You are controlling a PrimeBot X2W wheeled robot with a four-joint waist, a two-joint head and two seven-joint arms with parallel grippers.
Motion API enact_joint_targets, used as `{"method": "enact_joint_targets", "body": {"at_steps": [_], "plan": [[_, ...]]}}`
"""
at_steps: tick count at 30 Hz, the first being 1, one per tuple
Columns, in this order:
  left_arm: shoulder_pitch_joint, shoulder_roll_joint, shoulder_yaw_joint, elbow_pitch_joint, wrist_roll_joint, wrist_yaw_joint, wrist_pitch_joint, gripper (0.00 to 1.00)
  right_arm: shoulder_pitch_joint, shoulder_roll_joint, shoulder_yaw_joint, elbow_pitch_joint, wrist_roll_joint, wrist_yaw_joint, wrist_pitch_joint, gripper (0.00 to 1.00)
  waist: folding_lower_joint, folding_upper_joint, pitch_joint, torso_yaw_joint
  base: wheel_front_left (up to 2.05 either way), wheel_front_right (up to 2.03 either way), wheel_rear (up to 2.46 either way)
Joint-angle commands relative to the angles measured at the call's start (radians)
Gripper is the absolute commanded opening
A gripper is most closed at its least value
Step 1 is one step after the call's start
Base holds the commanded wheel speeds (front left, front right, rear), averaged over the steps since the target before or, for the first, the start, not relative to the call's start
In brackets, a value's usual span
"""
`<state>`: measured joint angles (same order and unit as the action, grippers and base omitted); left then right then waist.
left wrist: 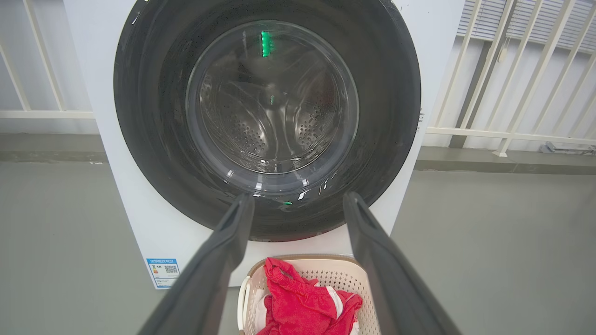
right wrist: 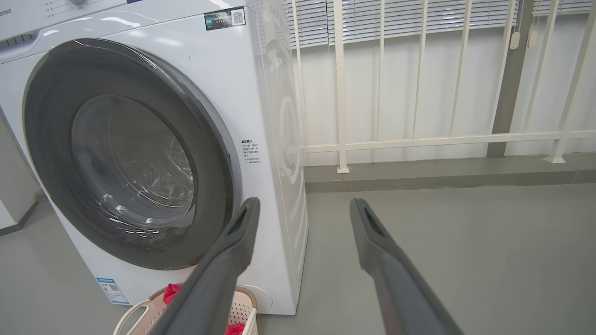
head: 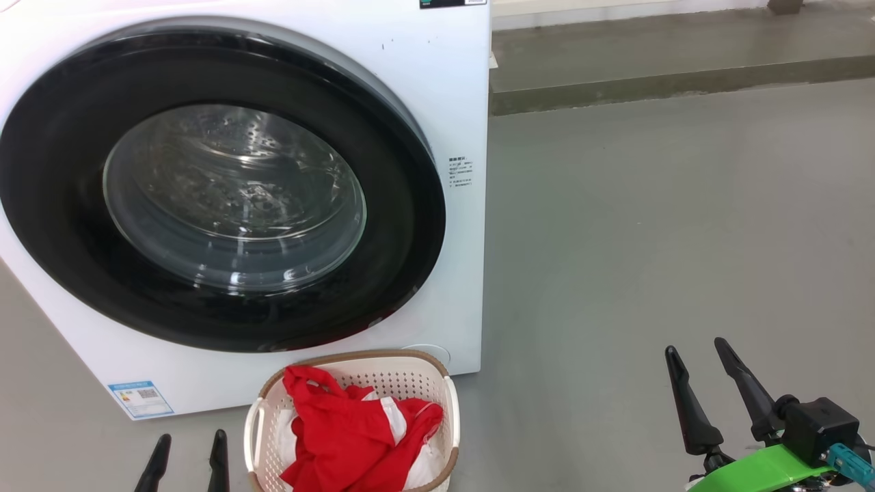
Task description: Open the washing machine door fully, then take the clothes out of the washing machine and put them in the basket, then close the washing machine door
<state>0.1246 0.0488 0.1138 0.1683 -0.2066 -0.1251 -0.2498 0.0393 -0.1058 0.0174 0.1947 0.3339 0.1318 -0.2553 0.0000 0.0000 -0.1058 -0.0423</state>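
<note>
Washing machine door point(head: 232, 198): shut flush on the washing machine point(head: 437, 82), upper left of head view; drum point(left wrist: 272, 125) behind it looks bare.
Clothes point(head: 342, 430): heaped red in the basket point(head: 383, 379), bottom centre, just below the door; set close, probably for a short drop.
Left gripper point(head: 192, 435): lower left, beside basket, spread wide, nothing held.
Right gripper point(head: 695, 345): lower right over floor point(head: 649, 239), spread wide, empty.
Judgement: task likely complete; both grippers parked clear of door.

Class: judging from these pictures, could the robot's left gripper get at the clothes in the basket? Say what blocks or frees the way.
Probably yes. The left gripper is open, just beside the basket, whose top is uncovered; the clothes lie heaped inside with nothing over them.
</note>
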Motion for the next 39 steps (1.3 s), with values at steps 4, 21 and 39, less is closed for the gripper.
{"method": "enact_joint_targets", "body": {"at_steps": [4, 21, 39], "plan": [[-0.02, 0.013, 0.032, -0.029, 0.006, -0.006, -0.012, 1.0, -0.024, -0.016, 0.026, -0.023, -0.013, -0.001, -0.006, 1.0, 0.0, 0.0, 0.001, 0.001, 0.0, 0.0, 0.0], [-0.005, -0.015, 0.012, 0.061, -0.041, 0.002, 0.018, 0.0, 0.015, 0.013, 0.012, 0.058, 0.018, 0.0, 0.011, 0.0, 0.0005, 0.0, 0.005, 0.004, 0.0, 0.0, 0.0], [-0.034, -0.013, 0.007, 0.059, -0.233, 0.001, 0.064, 0.0, -0.006, 0.019, -0.008, 0.054, 0.194, 0.0, 0.061, 0.0, 0.0, 0.0, 0.02, 0.01, 0.0, 0.0, 0.0]]}}
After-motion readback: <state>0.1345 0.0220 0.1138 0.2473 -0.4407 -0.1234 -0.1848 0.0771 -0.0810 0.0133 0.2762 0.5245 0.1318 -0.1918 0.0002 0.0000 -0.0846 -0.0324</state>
